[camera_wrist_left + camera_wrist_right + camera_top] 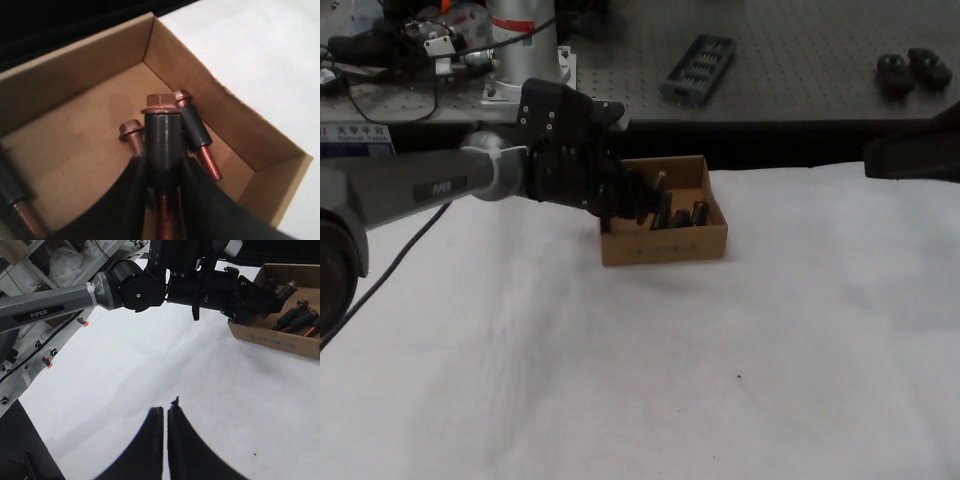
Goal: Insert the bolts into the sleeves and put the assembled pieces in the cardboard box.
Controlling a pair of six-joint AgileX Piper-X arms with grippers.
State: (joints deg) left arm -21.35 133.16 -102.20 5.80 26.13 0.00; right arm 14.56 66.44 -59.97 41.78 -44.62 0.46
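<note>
Where the grey left arm (410, 185) ends: the left claw (162, 167) hangs inside the open top of the brown cardboard box (665, 247). Its two black fingers (120, 210) are closed only as far as the piece between them allows.
Held piece: a dark cylindrical sleeve (162, 142) with a copper-coloured hex-headed bolt (160, 102) through it. The fingers pinch the sleeve on the part nearer the wrist. The bolt's head sits on the sleeve end away from the claw, and its threaded shank runs back between the fingers. Whether the piece touches the box floor cannot be told.
Box: around and beneath the left claw's tip, walls upright, standing on the white cloth (720, 380).
Pieces already in the box: just beyond the held piece, a second sleeved bolt (195, 127) lies on the floor close to a side wall. A lone bolt head (131, 131) shows just beside the held sleeve, its body hidden behind a finger. A third sleeved bolt (15, 200) lies well off to the other side.
Behind the box: a dark slotted rack (698, 65) on the perforated table, well apart from the left claw.
Right claw (165, 410): over bare cloth, well apart from the box and the left claw. Its fingers are drawn together with only a hairline gap and grip nothing.
</note>
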